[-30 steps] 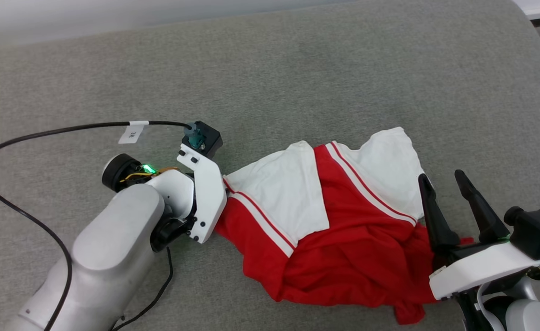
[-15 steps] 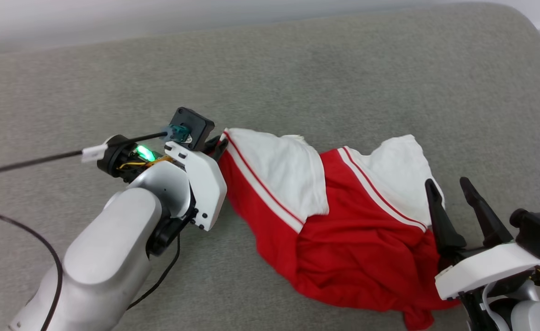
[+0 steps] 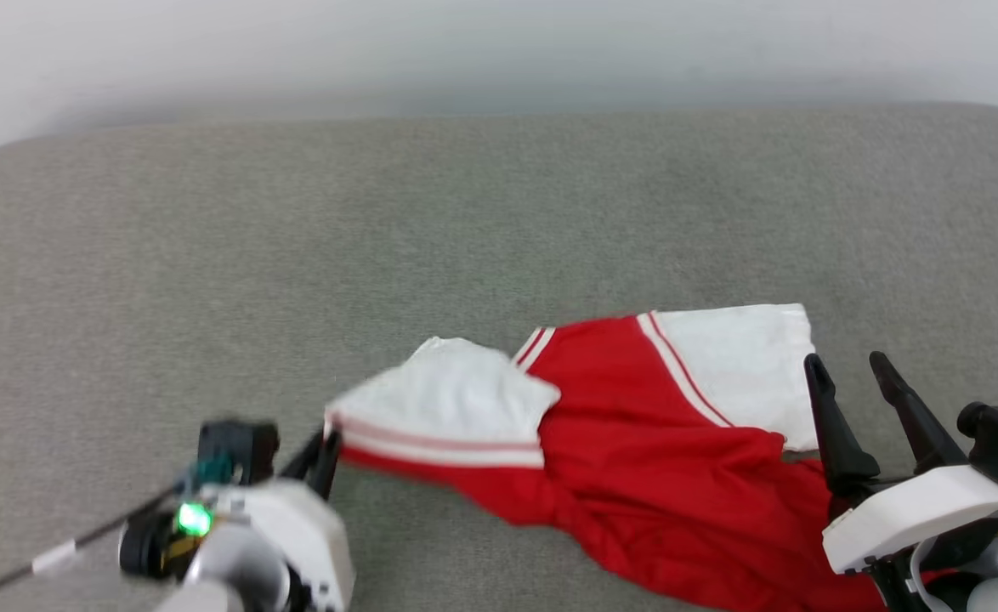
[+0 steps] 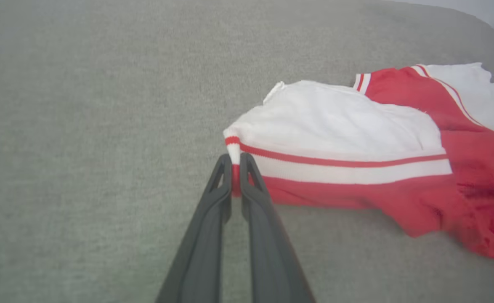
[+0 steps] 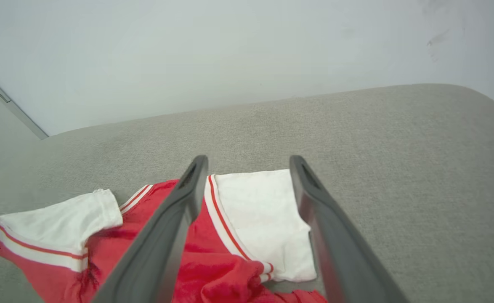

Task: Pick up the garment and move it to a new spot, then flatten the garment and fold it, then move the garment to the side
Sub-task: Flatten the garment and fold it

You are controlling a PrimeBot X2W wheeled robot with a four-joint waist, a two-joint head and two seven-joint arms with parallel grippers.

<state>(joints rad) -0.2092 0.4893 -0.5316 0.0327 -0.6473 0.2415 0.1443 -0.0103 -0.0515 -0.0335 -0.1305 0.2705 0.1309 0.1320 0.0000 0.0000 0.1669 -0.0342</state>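
Grey upholstered surface (image 3: pixel 499 212) carrying the red T-shirt (image 3: pixel 635 442), which lies rumpled and not yet flattened, stretched from the tips of the left jaws across to beneath the right jaws. The right gripper (image 3: pixel 846 364) has its jaws spread wide and empty. Seen along its fingers, one white sleeve (image 5: pixel 264 219) lies in the gap between them and the red body passes under the finger on the left of that view; whether either finger touches cloth cannot be told. The left gripper (image 4: pixel 235 162) has its jaws nearly closed, pinching the striped cuff corner (image 4: pixel 232 145) of the other white sleeve (image 4: pixel 335 122) right at the fingertips. The rest of that sleeve trails away to the right of the jaws in the wrist view. Judged risks: the bite takes in little fabric at the very tips, so a pull against the weight and drag of the body on the upholstery may slip the thin cloth out. A one-corner hold is likely to let the shirt hang twisted and bunch when laid down, complicating flattening. Should the right fingers be resting on the fabric, they could pin it and stretch the sleeve if the left arm draws away. The dark cable (image 3: pixel 53 557) behind the left wrist might snag.
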